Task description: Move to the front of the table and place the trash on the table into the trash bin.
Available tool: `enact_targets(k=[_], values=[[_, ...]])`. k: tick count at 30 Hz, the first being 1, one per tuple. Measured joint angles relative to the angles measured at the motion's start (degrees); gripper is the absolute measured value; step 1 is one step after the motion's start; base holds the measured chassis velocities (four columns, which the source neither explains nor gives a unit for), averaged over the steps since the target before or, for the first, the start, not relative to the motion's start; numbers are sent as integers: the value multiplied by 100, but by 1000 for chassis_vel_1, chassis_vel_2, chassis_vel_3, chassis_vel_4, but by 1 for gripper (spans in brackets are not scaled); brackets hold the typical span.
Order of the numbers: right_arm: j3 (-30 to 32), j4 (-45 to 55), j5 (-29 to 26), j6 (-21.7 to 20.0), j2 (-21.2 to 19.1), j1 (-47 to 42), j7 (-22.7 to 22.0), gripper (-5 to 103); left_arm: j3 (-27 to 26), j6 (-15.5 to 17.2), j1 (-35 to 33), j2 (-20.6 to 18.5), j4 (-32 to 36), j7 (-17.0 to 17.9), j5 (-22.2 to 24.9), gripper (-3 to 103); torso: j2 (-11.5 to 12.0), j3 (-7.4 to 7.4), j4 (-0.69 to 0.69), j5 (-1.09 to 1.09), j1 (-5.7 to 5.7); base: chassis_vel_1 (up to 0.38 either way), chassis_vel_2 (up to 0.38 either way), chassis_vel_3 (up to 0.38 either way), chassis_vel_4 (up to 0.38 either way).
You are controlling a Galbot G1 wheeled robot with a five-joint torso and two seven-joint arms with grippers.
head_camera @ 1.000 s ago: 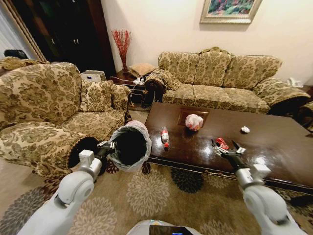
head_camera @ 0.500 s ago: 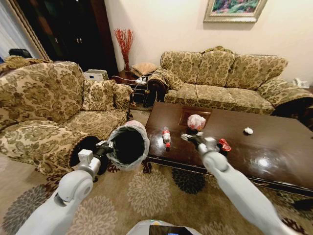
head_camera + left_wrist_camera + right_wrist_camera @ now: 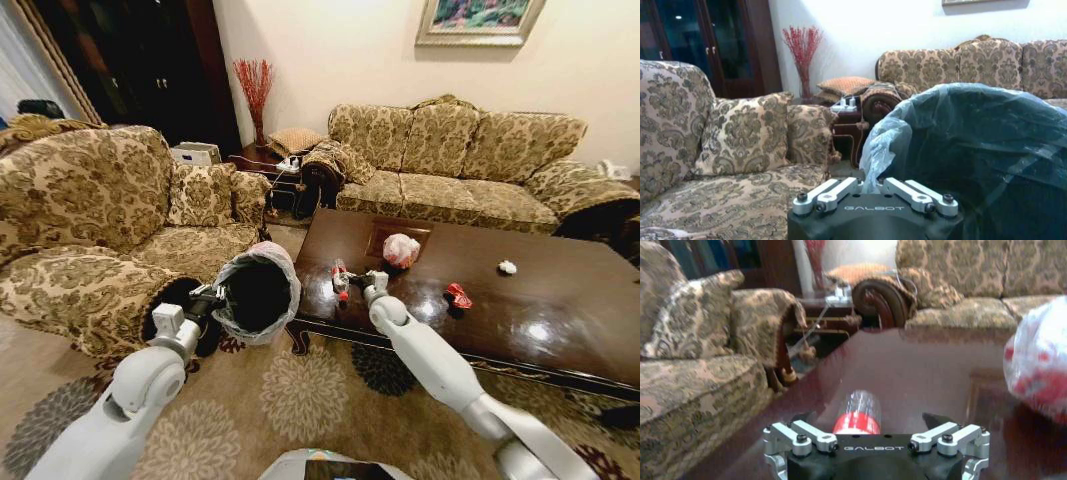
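The glossy dark table [image 3: 560,320] carries the trash: a clear bottle with a red label [image 3: 338,276], a white-and-red bag bundle [image 3: 401,250], a red wrapper [image 3: 458,295] and a white paper wad [image 3: 507,267]. My right gripper [image 3: 350,279] is at the bottle, near the table's left end. In the right wrist view the right gripper [image 3: 867,420] is open, and the bottle [image 3: 857,412] lies between its fingers, with the bag bundle [image 3: 1040,360] beyond. My left gripper [image 3: 213,299] is shut on the rim of the lined black trash bin [image 3: 256,294], held off the floor left of the table. Its fingers [image 3: 833,192] pinch the liner [image 3: 973,145].
A patterned armchair [image 3: 90,230] stands close on the left and a long sofa [image 3: 460,160] behind the table. A side table [image 3: 270,165] with cables sits in the corner. Floral carpet [image 3: 300,400] lies before the table's front edge.
My right arm has swung left across the table, from the red wrapper to the bottle. The left arm still holds the bin in about the same place.
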State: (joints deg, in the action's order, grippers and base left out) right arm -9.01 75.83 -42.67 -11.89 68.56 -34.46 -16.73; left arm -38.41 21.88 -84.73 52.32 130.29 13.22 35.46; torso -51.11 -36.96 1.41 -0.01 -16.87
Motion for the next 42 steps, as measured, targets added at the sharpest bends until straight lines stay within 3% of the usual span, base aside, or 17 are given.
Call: enact_targets(k=[6,10,12,18,20,22,24,30,34,36,39,40,42], values=[[-32,-299,-75,-70,238,44,-35,101,-38,-17,-1,11,-16,0,0,3,1,0,0,-1,0,0,0,0,0],[-44,-446,-114,-98,356,47,16,89,-39,-18,18,10,-46,-7,0,3,1,1,0,1,1,0,0,0,0],[-43,-474,-121,-101,375,47,25,89,-39,-18,22,7,-54,-9,0,3,1,1,0,1,1,0,0,0,0],[72,-686,-168,-142,499,45,39,61,-41,-19,40,-18,-69,-18,8,3,2,1,0,1,1,0,0,0,0],[82,-693,-167,-142,495,45,41,61,-41,-18,43,-20,-68,-20,9,3,1,1,0,1,1,0,0,0,0],[97,-691,-169,-142,450,40,44,45,-40,-19,65,-22,-60,-22,13,3,1,1,0,1,1,0,0,0,0],[103,-686,-174,-142,434,38,42,45,-37,-19,69,-20,-60,-22,14,3,1,1,0,1,1,0,0,0,0],[115,-436,-109,-75,287,-22,-17,31,-21,-19,81,-33,-65,-26,50,3,2,0,0,3,1,0,0,0,0],[110,225,-150,-67,-45,9,-189,22,60,-19,196,-195,-231,-47,147,3,2,1,1,3,1,0,0,0,0],[101,1129,-452,-103,-637,182,-188,16,348,-12,576,-506,-586,-85,286,3,2,1,2,-1,1,0,0,0,0],[104,1425,-633,-93,-905,256,-79,16,535,30,828,-651,-737,-92,410,3,2,1,2,-1,1,0,0,0,0],[152,1871,-955,-88,-1360,400,182,16,850,130,1263,-878,-967,-101,640,3,2,0,0,1,1,0,0,0,0],[213,2273,-1357,-81,-1826,653,413,16,1346,206,1994,-1166,-1317,-132,852,3,2,0,-2,-2,1,0,0,0,0]])
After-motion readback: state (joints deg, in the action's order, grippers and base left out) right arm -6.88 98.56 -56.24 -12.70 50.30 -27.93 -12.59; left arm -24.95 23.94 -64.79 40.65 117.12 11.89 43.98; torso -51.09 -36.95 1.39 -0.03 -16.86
